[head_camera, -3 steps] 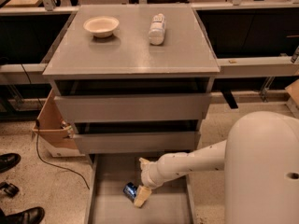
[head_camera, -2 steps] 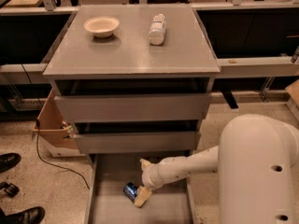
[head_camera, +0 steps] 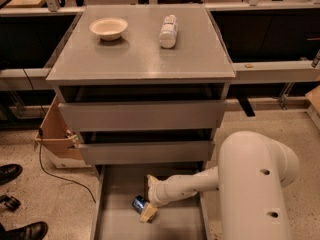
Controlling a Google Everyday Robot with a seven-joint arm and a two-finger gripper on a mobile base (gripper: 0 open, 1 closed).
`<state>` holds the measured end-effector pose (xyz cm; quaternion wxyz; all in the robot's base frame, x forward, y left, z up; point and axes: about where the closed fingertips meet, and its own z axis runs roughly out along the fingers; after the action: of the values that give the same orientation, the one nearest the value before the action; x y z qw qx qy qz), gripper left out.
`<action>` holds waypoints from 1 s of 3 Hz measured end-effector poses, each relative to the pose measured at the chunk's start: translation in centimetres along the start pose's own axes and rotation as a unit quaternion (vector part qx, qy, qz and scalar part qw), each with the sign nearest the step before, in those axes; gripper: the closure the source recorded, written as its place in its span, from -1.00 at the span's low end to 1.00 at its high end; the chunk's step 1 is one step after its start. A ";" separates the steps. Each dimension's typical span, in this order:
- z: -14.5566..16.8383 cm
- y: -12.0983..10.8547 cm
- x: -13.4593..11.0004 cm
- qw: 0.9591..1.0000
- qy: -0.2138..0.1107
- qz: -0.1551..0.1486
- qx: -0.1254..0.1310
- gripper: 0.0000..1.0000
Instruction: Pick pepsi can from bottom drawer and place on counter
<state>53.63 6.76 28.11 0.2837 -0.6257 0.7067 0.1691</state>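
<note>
The pepsi can (head_camera: pixel 138 203) is blue with a silver end and lies on its side on the grey floor of the open bottom drawer (head_camera: pixel 175 224). My gripper (head_camera: pixel 148 212) reaches down into the drawer from the right and sits right against the can's right side, its tan tip just below the can. The white forearm (head_camera: pixel 185 186) stretches across the drawer. The counter (head_camera: pixel 140 54) is the flat grey top of the cabinet, above the two shut upper drawers.
A cream bowl (head_camera: pixel 108 27) and a white bottle (head_camera: pixel 168 31) lying down are on the counter. The arm's big white shoulder (head_camera: pixel 255 184) fills the lower right. A cardboard box (head_camera: pixel 55 134), a cable and black shoes (head_camera: pixel 10 173) are at the left on the floor.
The arm's large white link has shifted left toward the cabinet. The gripper has moved lower, and the can has stayed at the same spot in the drawer.
</note>
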 end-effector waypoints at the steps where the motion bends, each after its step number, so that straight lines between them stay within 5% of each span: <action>1: 3.4 0.6 1.5 1.000 0.002 0.013 -0.004 -1.00; 3: 12.3 -1.1 2.6 0.999 0.028 0.032 0.006 -1.00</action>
<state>56.89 11.78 17.02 0.2618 -0.6055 0.7351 0.1565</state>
